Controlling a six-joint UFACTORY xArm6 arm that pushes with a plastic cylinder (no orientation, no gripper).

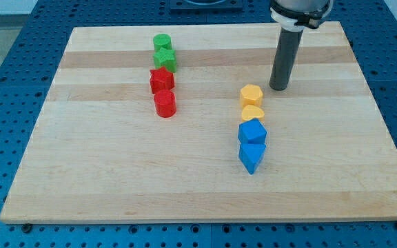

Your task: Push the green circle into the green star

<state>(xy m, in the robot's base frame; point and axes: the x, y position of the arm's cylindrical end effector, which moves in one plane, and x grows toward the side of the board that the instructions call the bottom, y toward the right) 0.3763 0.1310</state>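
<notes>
My tip (278, 87) rests on the wooden surface (102, 172), no jaws visible, far right of the touching green circle (161, 42) and green star (165, 58).

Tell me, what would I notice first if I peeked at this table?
Probably my tip, the dark rod's end near the view's top right, beside the yellow blocks. Next, the coloured lines: green circle touching the green star above two red blocks, and blue blocks below the yellow.
</notes>
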